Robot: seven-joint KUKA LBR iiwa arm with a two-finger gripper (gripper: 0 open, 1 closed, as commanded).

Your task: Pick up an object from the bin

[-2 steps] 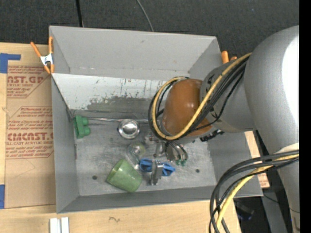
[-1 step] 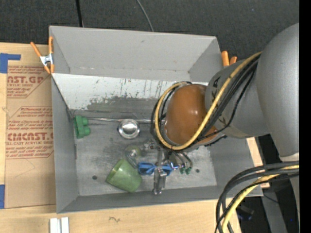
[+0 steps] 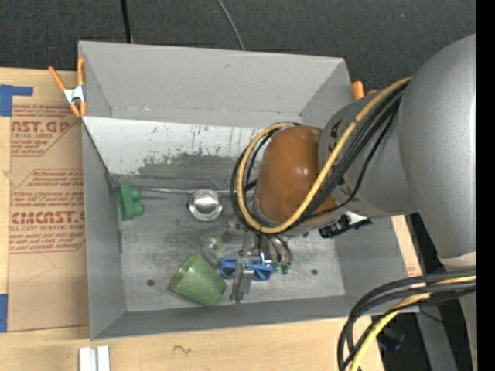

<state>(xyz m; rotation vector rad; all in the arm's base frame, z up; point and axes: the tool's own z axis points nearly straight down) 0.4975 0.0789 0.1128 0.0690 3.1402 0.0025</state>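
My gripper point(image 3: 246, 273) hangs low over the front middle of the bin, below the orange wrist cover. A small blue thing point(image 3: 230, 267) lies right at its fingers, but I cannot tell whether it sits between them. A pale green cup point(image 3: 198, 281) lies on its side just left of the gripper. A clear, glassy piece point(image 3: 213, 246) lies just behind the blue thing. A shiny silver ball point(image 3: 205, 204) rests further back on the bin floor.
A green block point(image 3: 129, 202) lies against the bin's left wall. The arm and its cables cover the bin's right part.
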